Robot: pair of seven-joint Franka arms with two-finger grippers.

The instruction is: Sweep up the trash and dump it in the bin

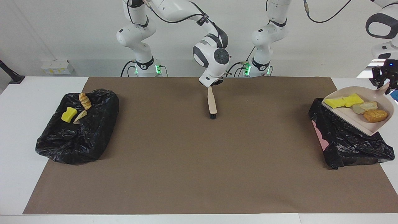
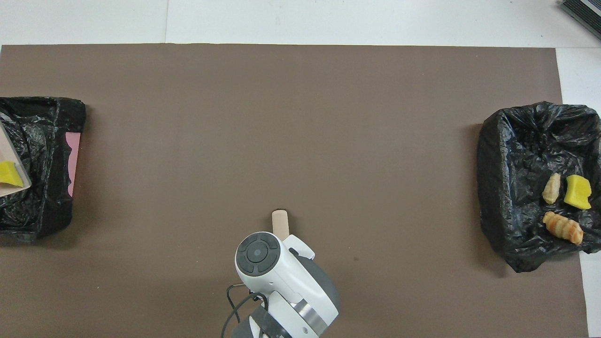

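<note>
My left gripper is shut on the handle of a beige dustpan and holds it up over a black-bagged bin at the left arm's end. In the pan lie two yellow sponge pieces, a tan lump and an orange-brown lump. My right gripper is opening to let go of a beige brush, which lies flat with its bristles on the brown mat near the robots. The other black-bagged bin, at the right arm's end, holds a yellow sponge, a twisted bread piece and a tan piece.
The brown mat covers most of the white table. In the overhead view only a corner of the dustpan shows, over the bin. A pink rim shows under that bin's bag.
</note>
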